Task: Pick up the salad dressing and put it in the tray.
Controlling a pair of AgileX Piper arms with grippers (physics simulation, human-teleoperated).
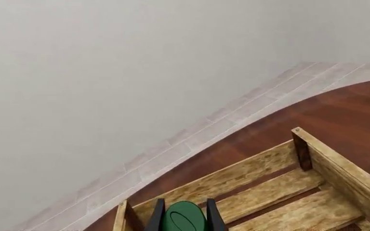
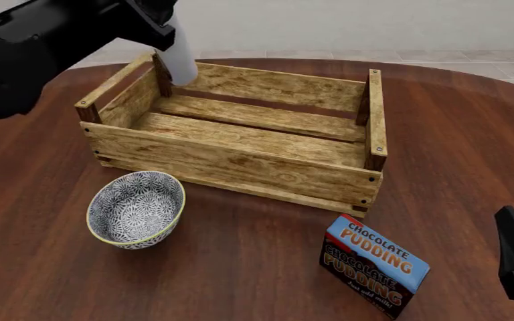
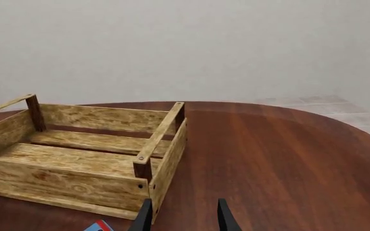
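Left claw (image 1: 185,219) pinching bottle (image 2: 179,57) above crate's (image 2: 239,167) far-left corner. Right claw (image 3: 183,214) spread, near pudding box (image 2: 373,264).

Centred on the worktop (image 2: 266,267): the tray (image 2: 239,167). Held above the tray's far left corner, clear of the slats, in the left gripper (image 1: 185,219): the salad dressing (image 2: 180,57). Just before the tray's near left corner, resting on the worktop: a bowl (image 2: 136,208). Before the tray's near right corner, apart from it: a pudding box (image 2: 373,264). Well right of the tray, near the box: the right gripper (image 3: 183,214).
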